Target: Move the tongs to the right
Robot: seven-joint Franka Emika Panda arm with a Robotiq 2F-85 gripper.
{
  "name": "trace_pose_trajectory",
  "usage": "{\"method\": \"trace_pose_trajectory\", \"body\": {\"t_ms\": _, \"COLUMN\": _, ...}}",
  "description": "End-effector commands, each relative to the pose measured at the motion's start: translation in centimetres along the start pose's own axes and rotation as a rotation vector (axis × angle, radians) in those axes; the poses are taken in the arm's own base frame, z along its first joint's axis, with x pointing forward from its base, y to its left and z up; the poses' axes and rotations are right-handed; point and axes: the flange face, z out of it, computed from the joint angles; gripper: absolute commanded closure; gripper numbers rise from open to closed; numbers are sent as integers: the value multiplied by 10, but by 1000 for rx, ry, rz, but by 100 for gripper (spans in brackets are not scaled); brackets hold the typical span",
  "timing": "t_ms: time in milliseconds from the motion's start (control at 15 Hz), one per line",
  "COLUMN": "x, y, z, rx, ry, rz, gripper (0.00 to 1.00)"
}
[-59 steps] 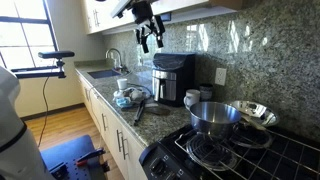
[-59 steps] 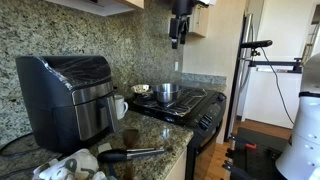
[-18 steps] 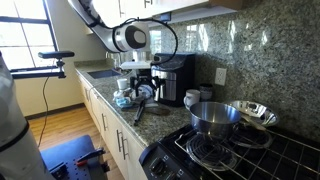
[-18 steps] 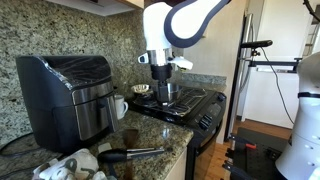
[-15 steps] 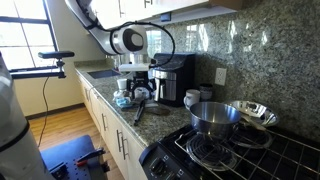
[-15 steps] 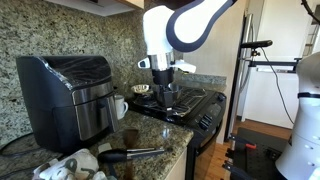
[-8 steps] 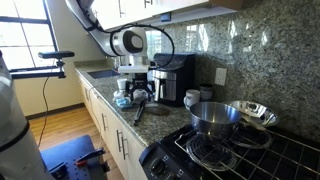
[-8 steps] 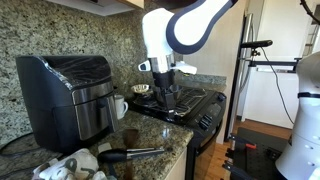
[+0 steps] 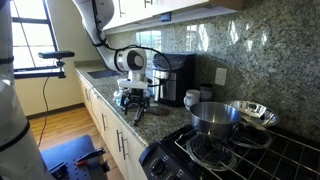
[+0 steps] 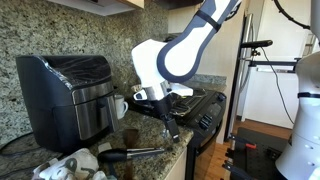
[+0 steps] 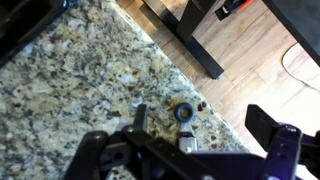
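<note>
Granite counter (image 9: 165, 120) fills the scene, running from the sink end down to the stove (image 9: 245, 150), where a steel pot (image 9: 212, 117) sits on a burner. Against the backsplash stands the air fryer (image 9: 172, 78), and right in front of it the arm is down low over the counter.

The gripper (image 9: 135, 101) points downward, close above the stone. The tongs (image 9: 140, 114) lie flat on the counter just under it, out near the front edge; in an exterior view the tongs (image 10: 135, 153) stretch along that edge, with the gripper (image 10: 168, 130) hanging over the end nearer the stove. A white mug (image 10: 119, 106) sits back beside the air fryer, apart from all this.

From the wrist view the gripper (image 11: 190, 152) is spread wide, one of its fingers (image 11: 95, 150) far off to one side and its partner at the opposite edge, with speckled stone and dark blurred shapes between them. Nothing is clamped. Whether a fingertip touches the tongs, I cannot tell.
</note>
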Motion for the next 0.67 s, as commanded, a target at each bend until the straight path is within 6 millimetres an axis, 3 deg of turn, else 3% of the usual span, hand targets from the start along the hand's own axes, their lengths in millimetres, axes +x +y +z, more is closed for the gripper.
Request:
{"method": "trace_pose_trajectory", "body": {"t_ms": 0, "x": 26, "y": -10, "z": 5, "rx": -22, "ry": -5, "rz": -94, "gripper": 0}}
{"method": "trace_pose_trajectory", "body": {"t_ms": 333, "x": 51, "y": -22, "z": 19, "rx": -47, "ry": 1, "rz": -169, "gripper": 0}}
{"method": "trace_pose_trajectory", "body": {"t_ms": 600, "x": 62, "y": -20, "z": 26, "rx": -59, "ry": 36, "rz": -185, "gripper": 0}}
